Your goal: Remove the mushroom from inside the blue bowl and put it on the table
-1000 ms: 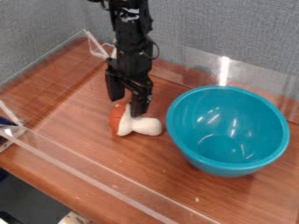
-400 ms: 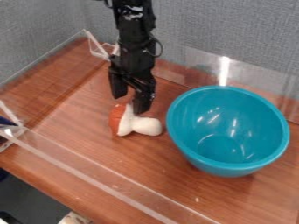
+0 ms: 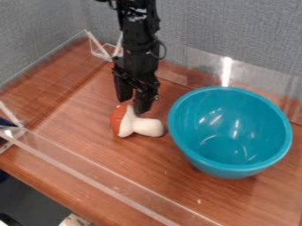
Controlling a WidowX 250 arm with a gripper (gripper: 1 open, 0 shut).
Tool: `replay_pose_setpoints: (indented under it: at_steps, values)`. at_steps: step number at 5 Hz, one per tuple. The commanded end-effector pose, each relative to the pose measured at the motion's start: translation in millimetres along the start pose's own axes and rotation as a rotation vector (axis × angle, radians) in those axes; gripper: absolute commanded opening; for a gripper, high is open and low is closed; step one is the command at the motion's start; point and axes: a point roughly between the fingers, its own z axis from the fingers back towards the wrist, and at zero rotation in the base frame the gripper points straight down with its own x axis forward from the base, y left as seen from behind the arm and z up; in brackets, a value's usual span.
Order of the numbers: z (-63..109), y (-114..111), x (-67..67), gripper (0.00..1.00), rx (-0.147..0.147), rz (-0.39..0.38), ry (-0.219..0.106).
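The mushroom lies on its side on the reddish-brown table, orange cap to the left and cream stem pointing right toward the blue bowl. The teal bowl stands empty just right of it. My gripper points straight down right over the mushroom's cap. Its dark fingers stand a little apart with nothing between them, their tips just above or touching the cap; I cannot tell which.
A clear acrylic wall runs along the front edge, with more panels along the left side and at the back right. A grey fabric backdrop stands behind the table. Bare wood lies left of and in front of the mushroom.
The fingers have drawn closer together than a second ago. The arm has barely shifted, and the mushroom and bowl lie where they were.
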Motion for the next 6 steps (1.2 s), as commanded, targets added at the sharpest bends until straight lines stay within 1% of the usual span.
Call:
replay_pose_setpoints:
  at_steps: [1, 2, 3, 4, 6]
  values:
    - [22.5, 2, 8.9, 0.0, 0.04, -0.014, -0.06]
    - [27.5, 3, 8.0, 1.0, 0.043, -0.009, -0.068]
    - [31.6, 3, 7.3, 1.0, 0.046, -0.005, -0.074]
    - [36.5, 3, 6.3, 0.0, 0.051, -0.006, -0.082]
    - [44.3, 2, 4.8, 0.0, 0.061, -0.005, -0.094]
